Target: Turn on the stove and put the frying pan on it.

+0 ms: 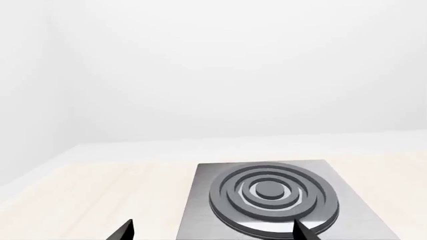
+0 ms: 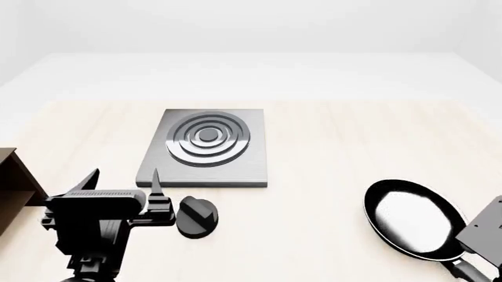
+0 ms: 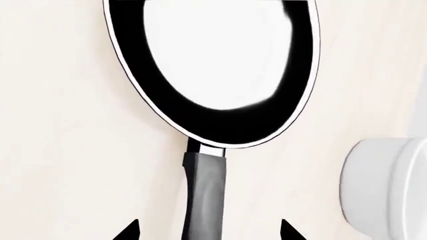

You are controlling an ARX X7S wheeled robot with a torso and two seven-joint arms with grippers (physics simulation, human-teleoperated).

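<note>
Left gripper [image 2: 126,179] wide open, empty, beside knob [image 2: 196,216], near stove [image 2: 206,147]. Right gripper [image 3: 210,231] open, straddling pan [image 3: 213,70] handle [image 3: 204,200], not closed. Bowl [image 3: 390,190] nearby.

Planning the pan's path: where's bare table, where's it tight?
Bare: the wide strip between the stove and the frying pan, and beyond the stove's far edge. Crowded: near-left, where the left gripper sits by the knob, and around the pan's handle, under the right gripper.

The left gripper [image 2: 126,179] is matte black, with a blocky ribbed body and two thin pointed fingers. The right arm [image 2: 488,226] shows only a pale pinkish-white rounded housing, seemingly plastic
</note>
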